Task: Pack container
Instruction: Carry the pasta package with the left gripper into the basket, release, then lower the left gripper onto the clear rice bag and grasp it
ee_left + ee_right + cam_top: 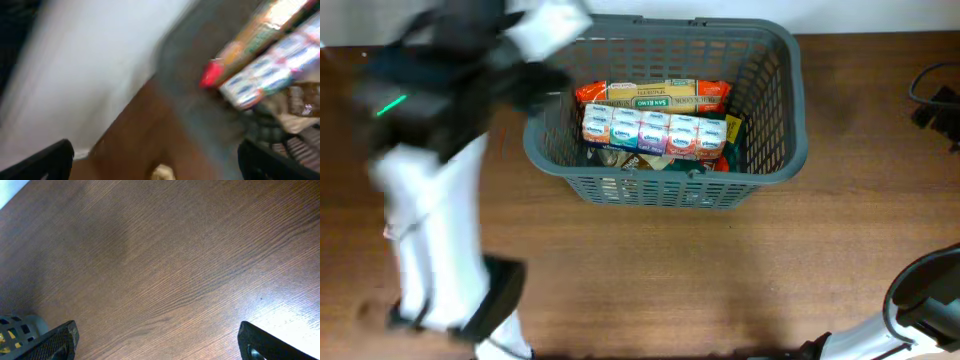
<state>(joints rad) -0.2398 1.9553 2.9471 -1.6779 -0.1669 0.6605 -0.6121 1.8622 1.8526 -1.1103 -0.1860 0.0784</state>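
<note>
The container (775,165) is a dark grey slotted basket at the top middle of the table. Inside lie a yellow pasta packet (655,93) and a row of white-and-blue packets (655,132), with other packets under them. My left arm is motion-blurred at the left. Its gripper (155,162) is open and empty, by the basket's left wall (200,115), with the packets (260,75) in sight. My right gripper (157,340) is open and empty above bare wood. A basket corner (20,327) shows at its lower left.
My black right gripper, with its cable, hangs over the far right edge of the table. The right arm's white body (920,300) sits at the bottom right corner. A white wall runs behind the basket. A small pale thing (162,172) shows blurred under the left gripper.
</note>
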